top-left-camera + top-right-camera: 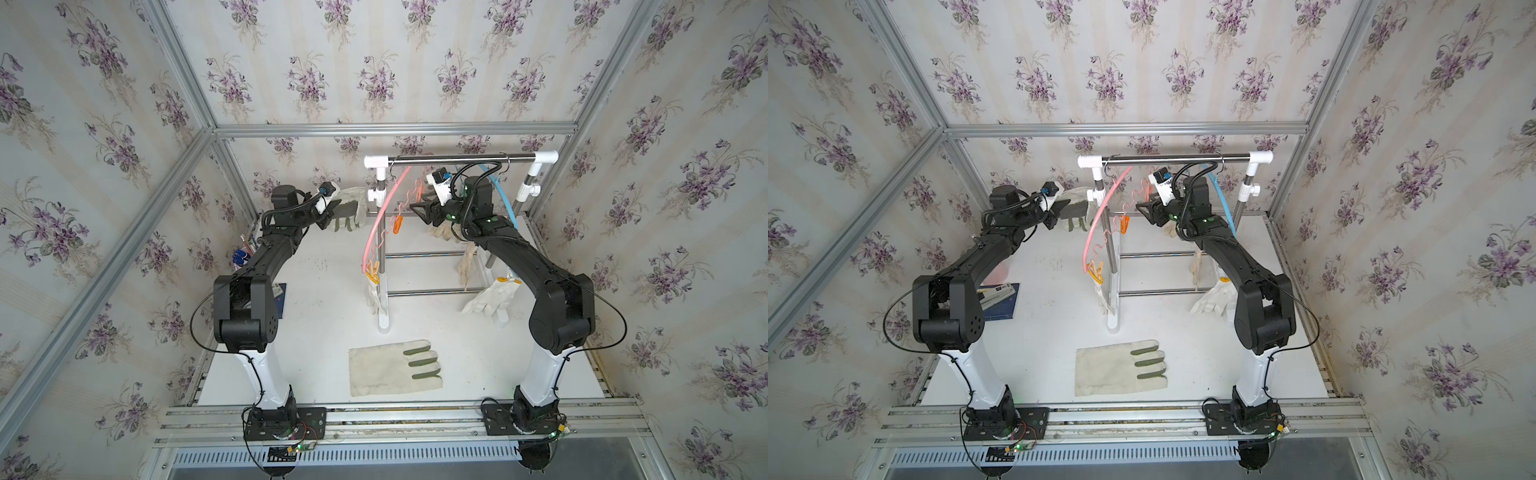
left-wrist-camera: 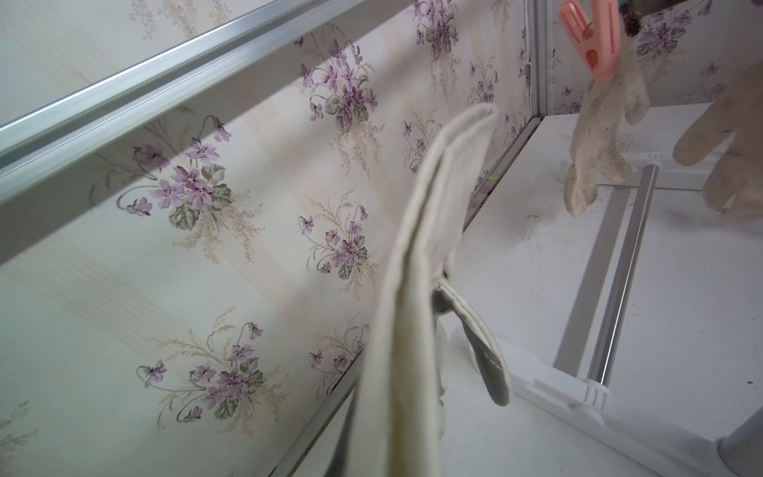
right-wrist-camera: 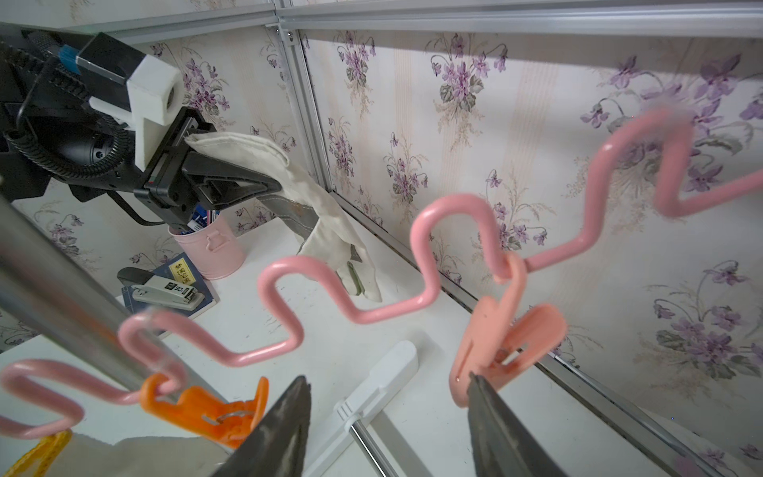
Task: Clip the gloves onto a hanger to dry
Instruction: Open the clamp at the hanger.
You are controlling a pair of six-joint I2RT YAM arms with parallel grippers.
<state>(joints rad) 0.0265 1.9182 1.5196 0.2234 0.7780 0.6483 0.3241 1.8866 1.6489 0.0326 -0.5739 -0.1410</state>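
Canvas glove [image 1: 395,368] lies flat on the tabletop [image 1: 316,299] in front of the rack [image 1: 436,158]; its twin [image 1: 347,210] dangles left of it. White knit gloves [image 1: 376,296] and beige ones [image 1: 466,264] hang under its rail.

Violet-flowered wallpaper [image 1: 374,62], aluminium framing [image 1: 395,129], white tabletop [image 1: 316,316]

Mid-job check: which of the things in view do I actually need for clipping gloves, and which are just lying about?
Job:
- held canvas glove, left gripper jaws shut on it
- flat canvas glove
- pink hanger, pink clip, orange clip
- right gripper, jaws open
- clipped white glove
- rack

Lying about:
- pink cup
- stapler
- blue booklet
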